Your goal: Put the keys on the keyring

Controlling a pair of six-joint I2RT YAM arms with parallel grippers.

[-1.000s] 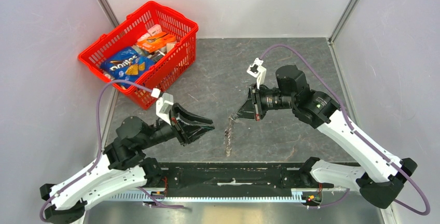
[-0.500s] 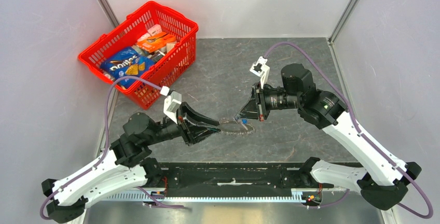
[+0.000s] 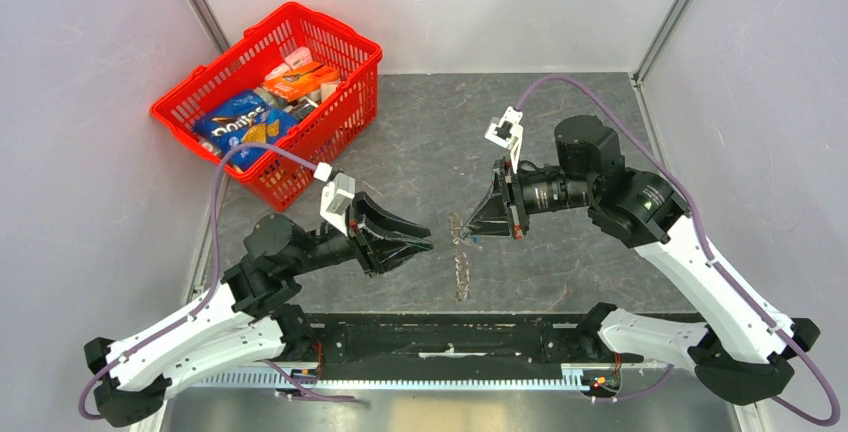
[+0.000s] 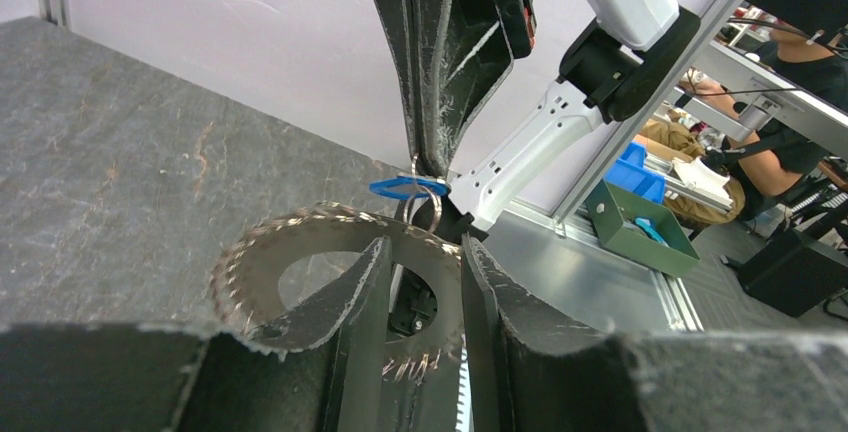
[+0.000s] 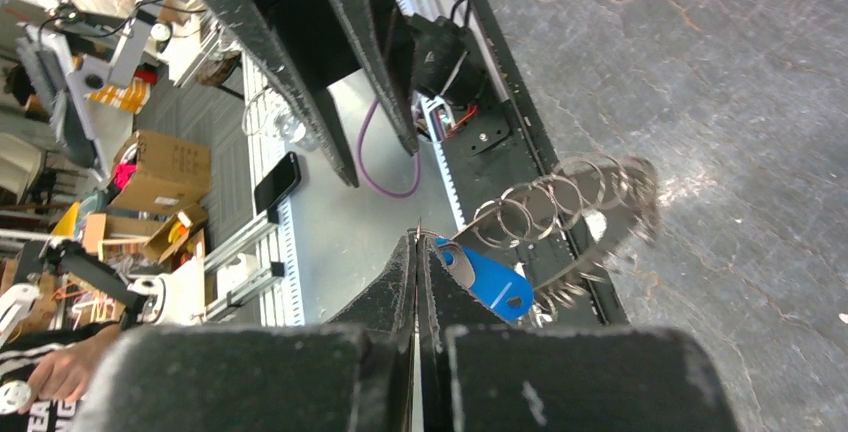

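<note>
Top external view: the right gripper [image 3: 469, 225] was seen held over the middle of the dark grey stone-patterned table [image 3: 400, 132], with a large flat metal ring with small wire loops round its rim hung straight down from its tips. Whether the lower end of the large ring touched the table could not be told. In the wrist views the right jaws were seen fully closed, pinched on what appeared to be the thin silvery wire keyring [image 4: 428, 207]. The tiny blue-headed key [image 5: 487, 280] was threaded right beside the fingertips, and the wire loops stood out round the large ring like a toothed wheel just beyond. The left gripper [image 3: 428, 244] was placed just left of the large ring and apart from it, its jaws parted by a narrow gap with nothing held.

The step in hand was judged to be the taking of the large ring by the left gripper, so that the keyring could be worked against a steadied large ring. The free-hanging large ring should first be allowed to settle. Its flat face was turned toward the left gripper, so the jaws would need to be widened a little and brought round to straddle the rim. They should be closed on the solid band, not on the teeth, where a slip was likely. The blue key should be left clear, and the right pinch should not be eased until the large ring was firmly gripped.
</note>
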